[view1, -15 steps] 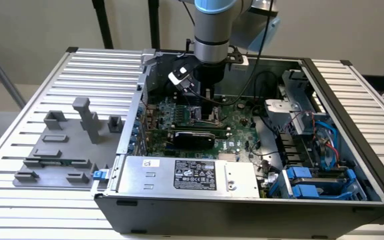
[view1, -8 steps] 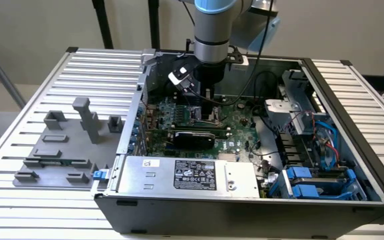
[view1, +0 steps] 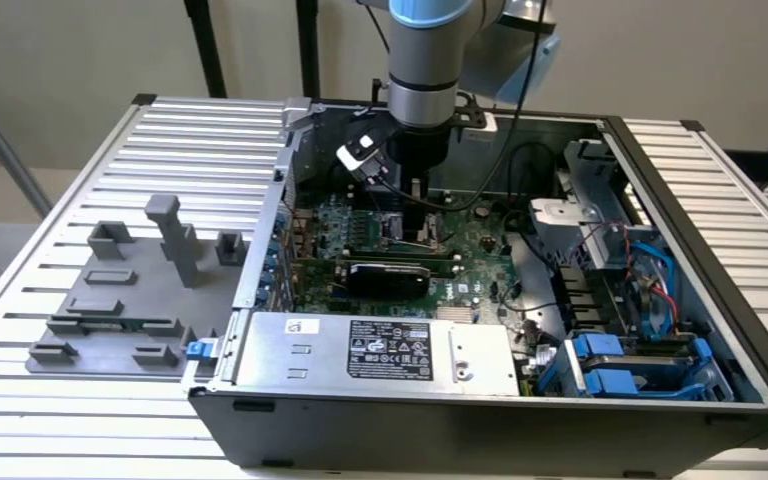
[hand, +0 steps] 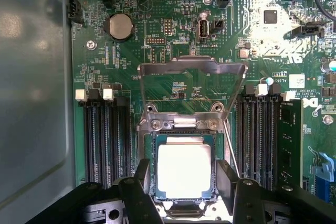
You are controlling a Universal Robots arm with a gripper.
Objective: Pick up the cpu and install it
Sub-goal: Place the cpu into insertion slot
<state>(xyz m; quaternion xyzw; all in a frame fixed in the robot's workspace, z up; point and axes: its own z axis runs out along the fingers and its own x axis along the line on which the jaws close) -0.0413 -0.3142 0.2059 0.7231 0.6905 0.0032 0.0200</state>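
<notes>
Cpu (hand: 184,170) sits in the socket (hand: 181,123), between your end effector's (hand: 184,176) wide-spread fingers, not gripped; placement looks done, and backing off calls for a straight lift.

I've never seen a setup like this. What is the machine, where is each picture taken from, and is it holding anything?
The machine is a grey-and-blue robot arm reaching into an open black computer case on a slatted metal table. Grey plastic fixture blocks stand at the exterior view's left. One camera sits off the arm; the other, on its wrist, looks down at the green motherboard. There the small flat square cpu with a silvery metal top lies in its socket, the metal socket lid raised. The black jaws stand open either side of it, apparently gripping nothing.
</notes>
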